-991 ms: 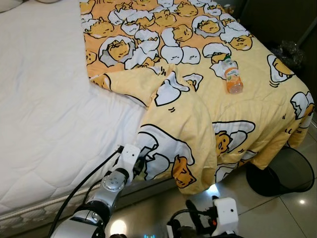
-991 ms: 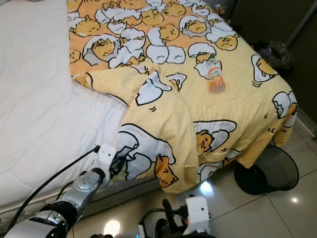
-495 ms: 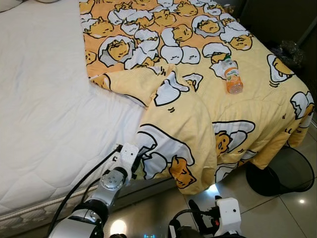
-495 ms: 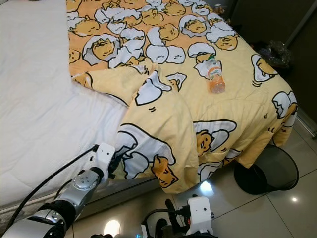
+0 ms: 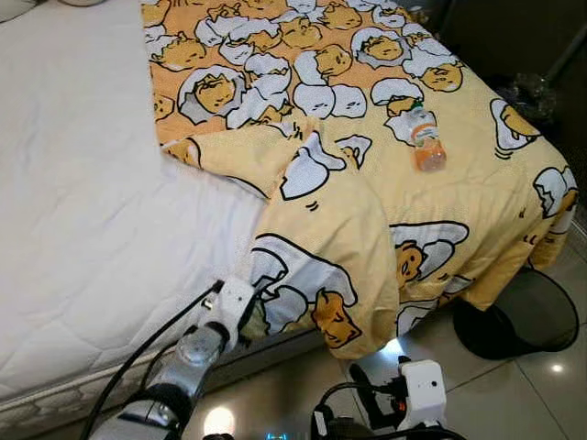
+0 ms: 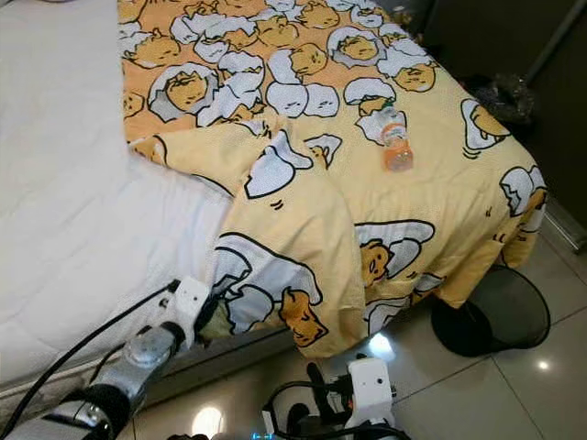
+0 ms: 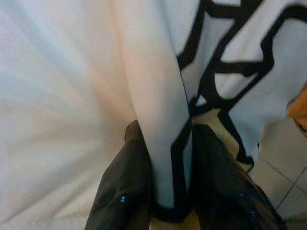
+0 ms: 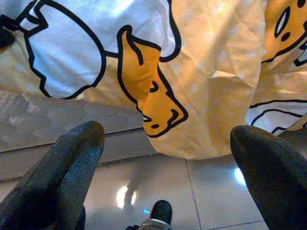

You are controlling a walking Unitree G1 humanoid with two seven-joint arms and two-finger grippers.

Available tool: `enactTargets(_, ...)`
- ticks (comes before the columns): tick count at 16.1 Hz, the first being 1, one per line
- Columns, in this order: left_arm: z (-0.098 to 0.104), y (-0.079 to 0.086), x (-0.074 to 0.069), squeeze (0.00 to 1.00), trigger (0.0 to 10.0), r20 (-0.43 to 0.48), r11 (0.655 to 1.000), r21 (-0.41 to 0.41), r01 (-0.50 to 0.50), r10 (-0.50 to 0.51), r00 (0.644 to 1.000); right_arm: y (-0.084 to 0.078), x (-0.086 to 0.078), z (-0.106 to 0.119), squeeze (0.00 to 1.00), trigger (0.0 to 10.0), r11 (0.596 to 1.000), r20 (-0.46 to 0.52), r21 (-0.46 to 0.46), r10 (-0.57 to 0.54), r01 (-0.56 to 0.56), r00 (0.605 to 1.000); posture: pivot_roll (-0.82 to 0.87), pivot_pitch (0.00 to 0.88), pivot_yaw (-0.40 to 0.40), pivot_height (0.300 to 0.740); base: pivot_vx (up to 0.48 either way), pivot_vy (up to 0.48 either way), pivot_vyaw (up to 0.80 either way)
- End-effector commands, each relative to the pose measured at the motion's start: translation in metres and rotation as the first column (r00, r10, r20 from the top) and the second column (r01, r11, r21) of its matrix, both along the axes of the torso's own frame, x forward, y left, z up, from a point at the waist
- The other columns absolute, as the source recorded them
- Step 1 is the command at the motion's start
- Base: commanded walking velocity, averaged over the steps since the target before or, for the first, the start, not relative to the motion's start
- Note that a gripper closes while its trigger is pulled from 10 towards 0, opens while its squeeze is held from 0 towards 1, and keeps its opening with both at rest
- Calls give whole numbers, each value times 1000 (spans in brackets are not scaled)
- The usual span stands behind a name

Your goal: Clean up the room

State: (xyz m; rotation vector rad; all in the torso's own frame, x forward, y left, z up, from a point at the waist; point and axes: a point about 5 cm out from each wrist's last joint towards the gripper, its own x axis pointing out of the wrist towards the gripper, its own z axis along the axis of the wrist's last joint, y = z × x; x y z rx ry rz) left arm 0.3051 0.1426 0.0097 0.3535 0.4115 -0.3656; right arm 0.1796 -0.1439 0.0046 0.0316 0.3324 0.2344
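Bed (image 5: 83,229): white mattress, bare on the robot's left side; it is the landmark for all below.
Blanket (image 5: 367,220): yellow, printed with cartoon eggs, covering the bed's right side, 1 folded flap bunched at the bed's near edge and draping toward the floor.
Bin (image 5: 523,316): dark mesh, on the floor at the bed's near right corner.
Bottle (image 5: 426,139): 1 plastic drink bottle lying on the blanket, toward the bed's right edge.
Left gripper (image 7: 169,182): at the bed's near edge, its 2 fingers pinched onto the blanket's hem.
Right gripper (image 8: 165,158): low, below the bed's near edge, fingers spread wide, grasping nothing.
Step, as I judge it: spreading the blanket over the bed.
Doing it well: keep the pinch firm, lift the hem over the mattress edge before drawing it across, and go slowly so the bottle does not roll off.
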Motion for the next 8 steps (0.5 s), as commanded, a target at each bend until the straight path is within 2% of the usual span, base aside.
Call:
enactTargets(1,-23,-3,-22,0,10000,-107,998,33,47,-43,993,-5,-5,-6,0,10000,1000,-31,-13,-7,7,999,-31,254,-20,740,0,0,0)
enactTargets(4,-30,-5,-32,0,10000,-115,993,37,111,-106,988,-5,3,-6,0,10000,1000,-25,-19,1,-2,1000,-21,230,-19,740,0,0,0)
enactTargets(8,-28,-3,-30,0,10000,-101,997,18,78,-76,992,-6,8,-6,0,10000,1000,-21,-24,13,-14,1000,-11,206,-27,740,0,0,0)
